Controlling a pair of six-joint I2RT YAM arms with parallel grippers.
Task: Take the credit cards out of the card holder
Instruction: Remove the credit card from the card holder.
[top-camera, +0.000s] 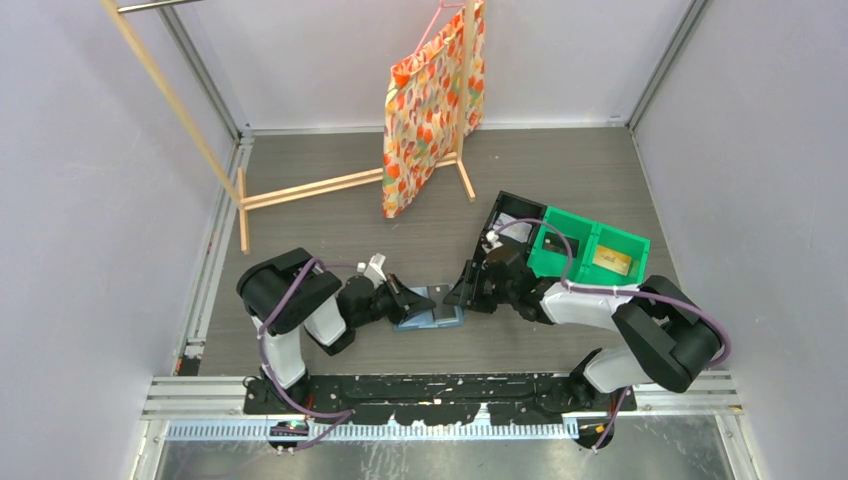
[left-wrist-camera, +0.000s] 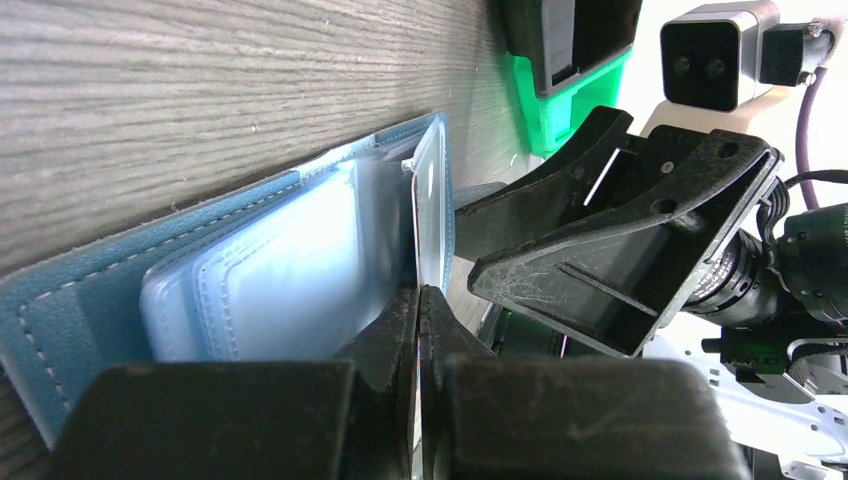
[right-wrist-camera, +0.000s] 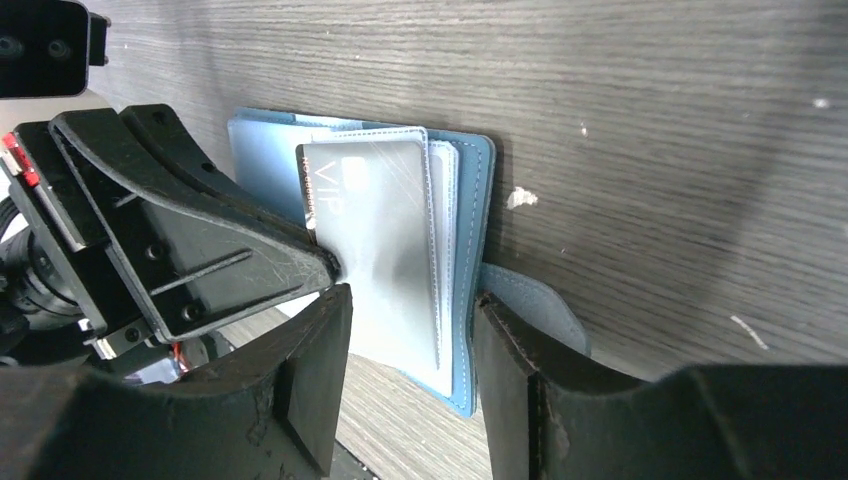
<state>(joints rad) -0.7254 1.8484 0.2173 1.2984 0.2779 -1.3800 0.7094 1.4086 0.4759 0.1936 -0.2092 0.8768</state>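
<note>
The card holder (right-wrist-camera: 482, 190) lies open on the bench (right-wrist-camera: 650, 120) at the centre of the right wrist view, its pale sleeve leaves fanned up. The left end effector (left-wrist-camera: 418, 296) is pinched almost closed on the edge of a silver card (right-wrist-camera: 370, 240) marked VIP, which stands out from the leaves. I cannot tell whether a sleeve is caught in with it. The right end effector (right-wrist-camera: 412, 300) is about half open, one finger on either side of the holder's lower edge.

The card looks thin, stiff, light and glossy, so it is likely slippery. Its exposed edge seems the best place to grip it, drawing along the sleeve's opening. The holder is soft and light and will probably drag along unless its cover is pinned.

In the top view a green bin (top-camera: 590, 245) holding a tan card (top-camera: 612, 262) and a black bin (top-camera: 512, 212) sit right of centre, near the right arm. A patterned bag (top-camera: 430, 100) hangs at upper centre, well apart. The two end effectors crowd each other.
</note>
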